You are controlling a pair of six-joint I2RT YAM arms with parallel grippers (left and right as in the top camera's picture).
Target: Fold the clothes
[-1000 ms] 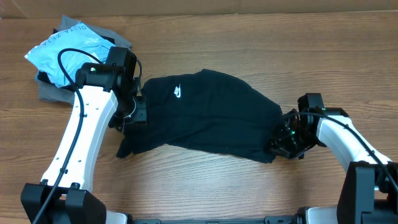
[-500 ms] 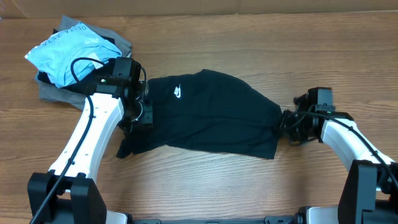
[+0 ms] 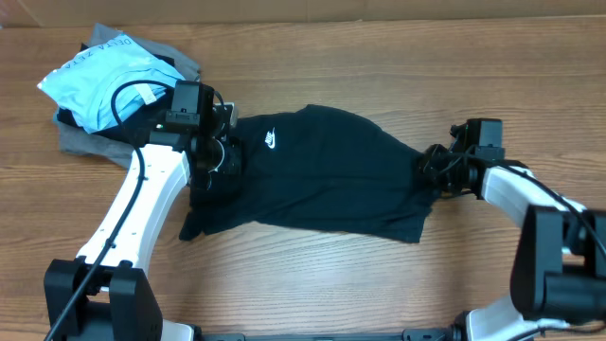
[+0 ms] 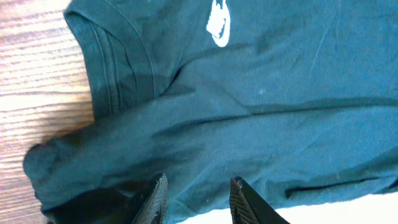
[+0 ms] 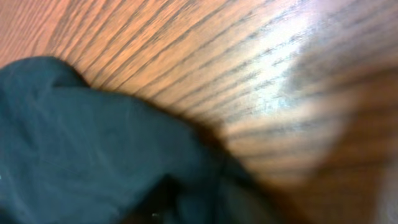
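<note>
Overhead is fixed above the desk (image 3: pixel 312 284), looking straight down, far enough back to fit the whole black T-shirt (image 3: pixel 322 180) mid-frame. Left wrist cam sits close over the shirt's collar end, its own fingers (image 4: pixel 157 196) poking in at bottom centre, and shares the white logo (image 4: pixel 219 25) (top of its frame) with overhead. Right wrist cam is nearer still and blurred: shirt edge lower left, wood upper right, matching overhead's right-of-centre patch.
</note>
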